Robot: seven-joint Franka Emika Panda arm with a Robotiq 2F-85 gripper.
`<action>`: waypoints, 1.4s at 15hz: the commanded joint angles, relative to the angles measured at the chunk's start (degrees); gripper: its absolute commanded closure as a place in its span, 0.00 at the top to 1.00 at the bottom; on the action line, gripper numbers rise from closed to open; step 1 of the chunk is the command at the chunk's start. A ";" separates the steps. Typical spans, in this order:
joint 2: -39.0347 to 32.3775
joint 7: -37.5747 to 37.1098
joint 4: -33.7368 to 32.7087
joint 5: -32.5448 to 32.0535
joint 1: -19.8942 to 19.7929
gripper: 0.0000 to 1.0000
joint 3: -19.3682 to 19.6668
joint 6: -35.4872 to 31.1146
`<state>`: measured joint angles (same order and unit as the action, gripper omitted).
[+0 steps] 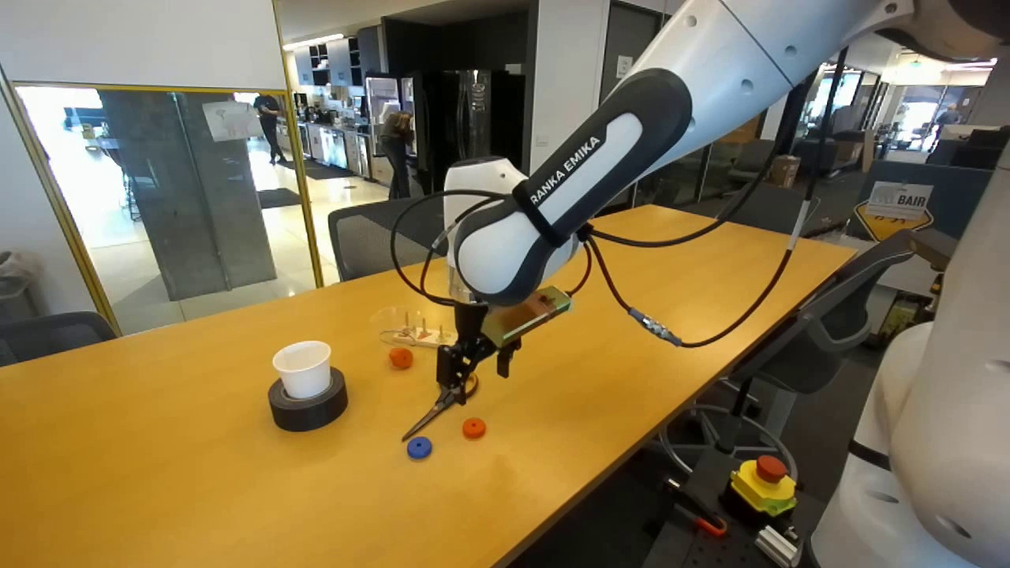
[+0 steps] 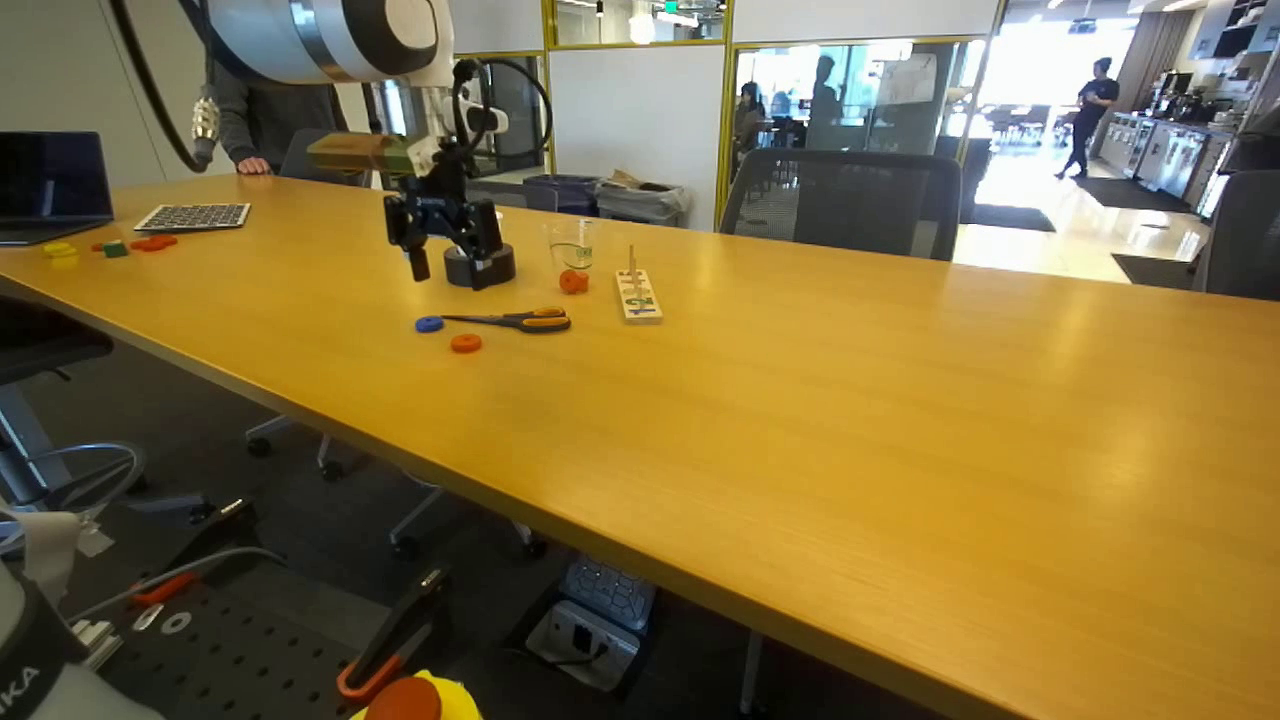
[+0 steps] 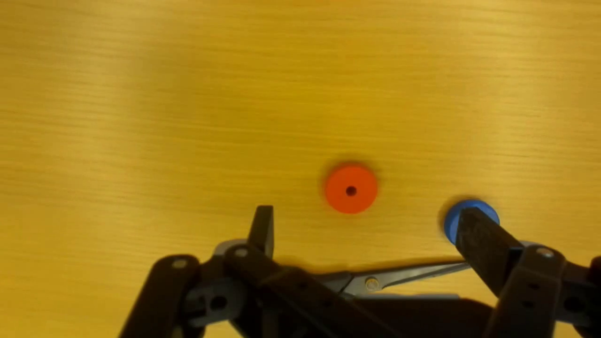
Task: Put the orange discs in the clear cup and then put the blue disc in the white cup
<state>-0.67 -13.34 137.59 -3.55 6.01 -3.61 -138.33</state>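
Observation:
One orange disc (image 1: 473, 428) lies flat on the table, also seen in an exterior view (image 2: 466, 343) and the wrist view (image 3: 351, 188). More orange discs (image 2: 574, 281) show at the bottom of the clear cup (image 2: 570, 240), seemingly inside it. The blue disc (image 1: 420, 448) lies beside the lone orange disc; in the wrist view (image 3: 474, 206) a finger partly covers it. The white cup (image 1: 304, 369) stands on a black ring (image 1: 308, 409). My gripper (image 3: 366, 211) is open and empty above the table, its fingers either side of the lone orange disc in the wrist view.
Scissors (image 1: 442, 406) lie closed beside the blue disc, under the gripper (image 3: 399, 277). A wooden peg board (image 2: 638, 297) stands near the clear cup. A laptop (image 2: 50, 180), a patterned pad (image 2: 192, 217) and small coloured pieces lie at the table's far end.

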 commanded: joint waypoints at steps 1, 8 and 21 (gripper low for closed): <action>-0.80 0.42 3.11 2.88 -0.58 1.00 -0.29 -6.92; -6.96 -0.48 1.84 4.46 -1.21 1.00 0.61 -12.34; -11.87 -0.04 -2.07 5.40 -1.10 1.00 1.04 -12.29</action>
<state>-11.50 -13.54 137.10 0.51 4.75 -2.25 -150.06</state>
